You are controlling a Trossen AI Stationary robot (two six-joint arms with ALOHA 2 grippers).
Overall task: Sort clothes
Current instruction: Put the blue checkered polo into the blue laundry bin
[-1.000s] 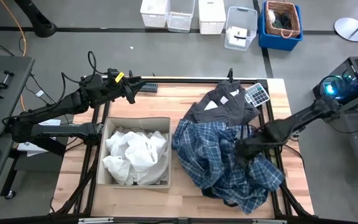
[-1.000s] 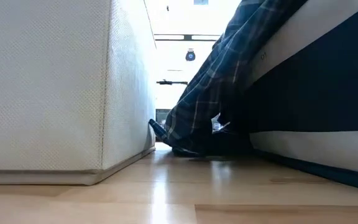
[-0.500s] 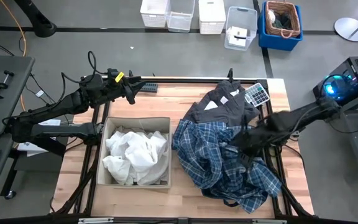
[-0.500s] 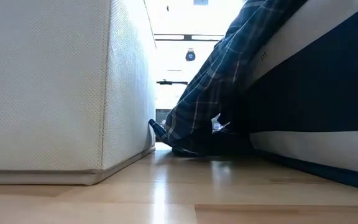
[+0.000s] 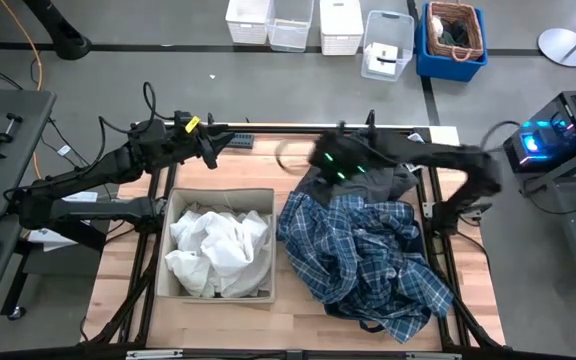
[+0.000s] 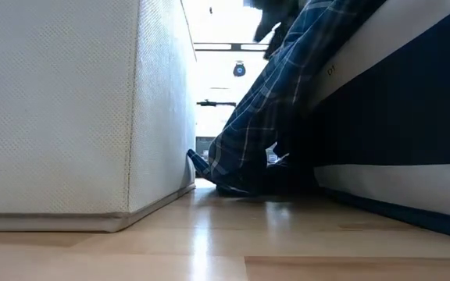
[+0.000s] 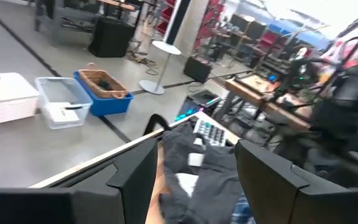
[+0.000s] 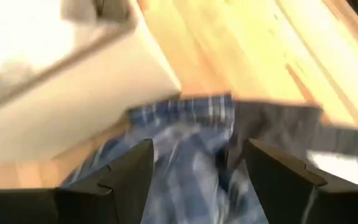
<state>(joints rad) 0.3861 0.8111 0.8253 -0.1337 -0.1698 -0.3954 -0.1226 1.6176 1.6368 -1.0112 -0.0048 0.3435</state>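
The blue-and-white plaid shirt [image 5: 363, 250] lies heaped over the navy bin [image 6: 397, 117] on the table's right half, one part hanging down the bin's side [image 6: 248, 140]. A dark grey garment [image 5: 363, 175] lies at its far side. White clothes [image 5: 218, 245] fill the beige bin [image 5: 264, 200]. My right gripper [image 5: 321, 160] is open and blurred above the dark grey garment's far left part, and in its wrist view [image 8: 197, 155] nothing is between the fingers. My left gripper [image 5: 216, 148] hangs open over the far left of the table, also empty in its wrist view [image 7: 194, 155].
A calculator [image 7: 210, 132] lies by the dark grey garment near the far right corner. A small dark object [image 5: 240, 140] sits at the far edge. White baskets [image 5: 293, 22] and a blue crate [image 5: 453, 40] stand on the floor beyond the table. Bare wood [image 5: 298, 165] shows between the bins' far side.
My right gripper has opened and let go of the plaid shirt. It has then risen and swung fast toward the far edge and the left, above the dark grey garment. The shirt has stayed heaped on the navy bin.
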